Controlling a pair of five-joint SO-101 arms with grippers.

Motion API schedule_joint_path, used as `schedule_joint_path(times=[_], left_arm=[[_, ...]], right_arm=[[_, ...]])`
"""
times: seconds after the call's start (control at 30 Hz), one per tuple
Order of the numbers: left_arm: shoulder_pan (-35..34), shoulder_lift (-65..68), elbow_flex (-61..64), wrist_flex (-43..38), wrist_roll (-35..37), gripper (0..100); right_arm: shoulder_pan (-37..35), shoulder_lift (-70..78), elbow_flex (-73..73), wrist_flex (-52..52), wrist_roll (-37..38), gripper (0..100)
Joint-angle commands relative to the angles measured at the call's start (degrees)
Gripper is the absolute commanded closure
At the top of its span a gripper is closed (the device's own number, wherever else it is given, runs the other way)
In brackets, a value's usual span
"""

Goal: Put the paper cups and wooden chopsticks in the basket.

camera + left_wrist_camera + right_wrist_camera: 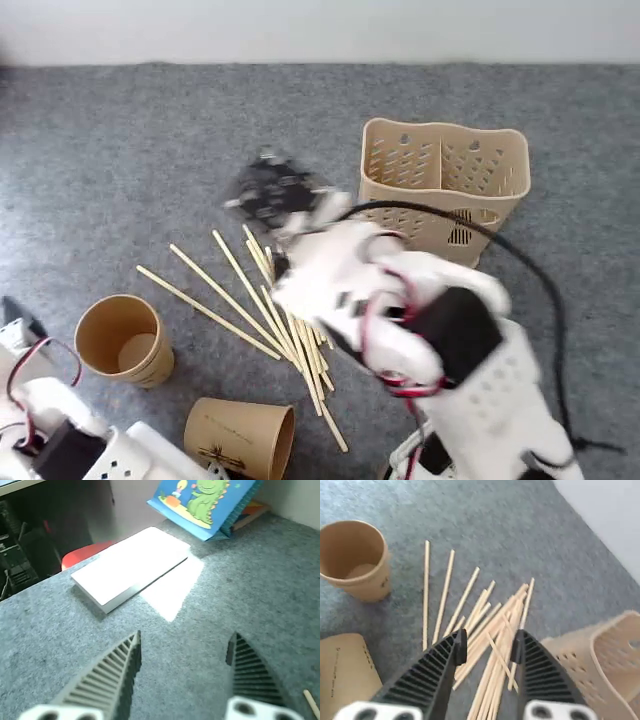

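Several wooden chopsticks (262,300) lie fanned on the grey felt, and they also run under my right gripper (487,647). That gripper is open and hovers above the pile, holding nothing. From above it is a dark blur (272,195) at the end of the white arm. One paper cup (122,340) stands upright at the left (352,560). A second cup (240,437) lies on its side at the front (342,675). The tan slotted basket (445,185) stands at the back right (607,665). My left gripper (185,642) is open over bare felt.
The left arm shows at the front left corner. Past the left gripper lie a flat white box (132,567), a blue dinosaur bag (205,502) and a red object (85,552). A black cable (530,275) arcs over the right arm.
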Motion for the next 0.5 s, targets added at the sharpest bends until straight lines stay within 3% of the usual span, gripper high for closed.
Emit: schedule_joint_path(times=[0.0, 0.13, 0.47], left_arm=[[5.63, -0.44, -2.95, 1.67, -3.69, 73], [14.77, -0.18, -9.19, 8.44, -10.02, 73], [40.88, 4.13, -23.08, 29.19, -22.07, 74]], right_arm=[[8.22, -4.88, -0.44, 6.29, 0.62, 93.7], [15.78, -8.31, 0.09, 11.65, 0.62, 95.7], [32.92, -20.09, 17.05, 11.47, 0.26, 95.6]])
